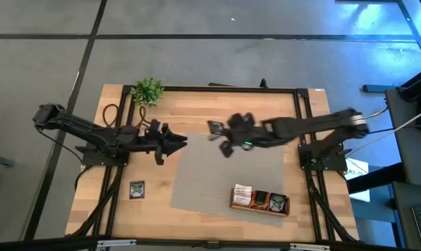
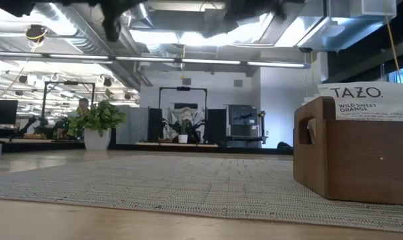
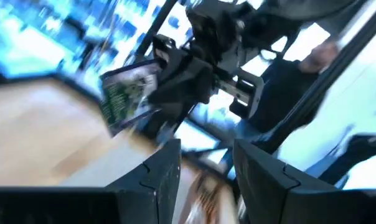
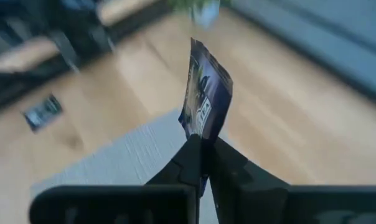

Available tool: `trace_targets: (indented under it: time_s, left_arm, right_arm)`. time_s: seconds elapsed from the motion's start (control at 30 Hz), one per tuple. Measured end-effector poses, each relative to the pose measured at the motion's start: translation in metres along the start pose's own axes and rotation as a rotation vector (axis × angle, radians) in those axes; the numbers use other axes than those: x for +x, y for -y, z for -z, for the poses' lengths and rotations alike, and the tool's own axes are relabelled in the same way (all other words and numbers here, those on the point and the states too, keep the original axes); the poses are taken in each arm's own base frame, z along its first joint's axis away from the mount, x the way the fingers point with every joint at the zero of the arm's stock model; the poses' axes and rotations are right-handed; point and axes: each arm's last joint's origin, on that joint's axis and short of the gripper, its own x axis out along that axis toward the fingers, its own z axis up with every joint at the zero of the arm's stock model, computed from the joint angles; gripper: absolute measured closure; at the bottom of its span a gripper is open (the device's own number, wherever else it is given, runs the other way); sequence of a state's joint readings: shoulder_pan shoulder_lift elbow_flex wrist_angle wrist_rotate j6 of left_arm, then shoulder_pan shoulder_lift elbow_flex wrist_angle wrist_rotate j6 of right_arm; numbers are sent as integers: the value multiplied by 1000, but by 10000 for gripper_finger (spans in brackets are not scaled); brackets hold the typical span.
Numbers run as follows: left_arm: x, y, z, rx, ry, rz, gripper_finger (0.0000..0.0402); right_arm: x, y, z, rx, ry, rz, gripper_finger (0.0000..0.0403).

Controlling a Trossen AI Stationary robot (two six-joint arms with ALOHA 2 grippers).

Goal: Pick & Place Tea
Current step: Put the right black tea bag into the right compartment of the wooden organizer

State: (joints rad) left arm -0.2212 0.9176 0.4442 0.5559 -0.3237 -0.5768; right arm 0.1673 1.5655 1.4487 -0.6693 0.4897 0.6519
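Note:
My right gripper (image 1: 223, 134) hangs above the far part of the grey mat (image 1: 224, 178), shut on a dark purple tea sachet (image 4: 205, 93). The left wrist view shows that same sachet (image 3: 129, 99) in the air. My left gripper (image 1: 181, 143) stands off the mat's far left corner, pointing level toward the right gripper, open, with nothing between its fingers (image 3: 169, 168). Another dark sachet (image 1: 136, 189) lies flat on the wood at the near left. The wooden tray (image 1: 259, 201) rests on the mat's near right part, with sachets standing in it. My right gripper pinches the sachet by its lower edge (image 4: 200, 138) between its two fingers. The fingers come from the table's right side, slanting down. The sachet sticks out beyond the fingertips, on edge, lifted clear of mat and table.
A small potted plant (image 1: 148, 90) stands at the far left of the table. In the low view the tray (image 2: 351, 157) rises at the right with a white and orange sachet (image 2: 361, 101) sticking out of it. Bare wood lies left of the mat.

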Motion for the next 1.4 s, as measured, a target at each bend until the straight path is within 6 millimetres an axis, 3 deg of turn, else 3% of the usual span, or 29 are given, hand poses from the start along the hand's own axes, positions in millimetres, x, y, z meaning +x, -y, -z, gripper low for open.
trace_targets:
  time_s: [0.17, 0.23, 0.33, 0.6, 0.77, 0.97, 1.1, 1.27, 1.4]
  left_arm:
    - [15, 10, 0, -41, 157, 120, 258]
    - [23, 13, 6, -63, 195, 156, 258]
    - [45, 24, 11, -75, 227, 203, 258]
    - [127, 74, 0, 162, 294, 363, 258]
    - [149, 86, -2, 225, 273, 337, 258]
    - [155, 75, 16, 261, 57, 274, 258]
    - [155, 58, 41, 269, -209, 88, 258]
    - [153, 24, 57, 229, -425, -182, 260]
    - [158, 2, 64, 184, -508, -231, 278]
  right_arm:
    - [-81, -6, 2, 7, 230, -6, 385]
    - [-103, -13, 5, 32, 325, -19, 376]
    - [-120, -28, 12, 33, 434, -26, 360]
    - [-133, -68, 24, -62, 598, 4, 366]
    - [-154, -76, 29, -97, 656, 17, 392]
    - [-160, -77, 50, -145, 613, 12, 386]
    - [-155, -71, 66, -96, 542, -18, 371]
    - [-136, -55, 78, -16, 309, -71, 379]
    - [-115, -40, 79, -21, 84, -17, 387]
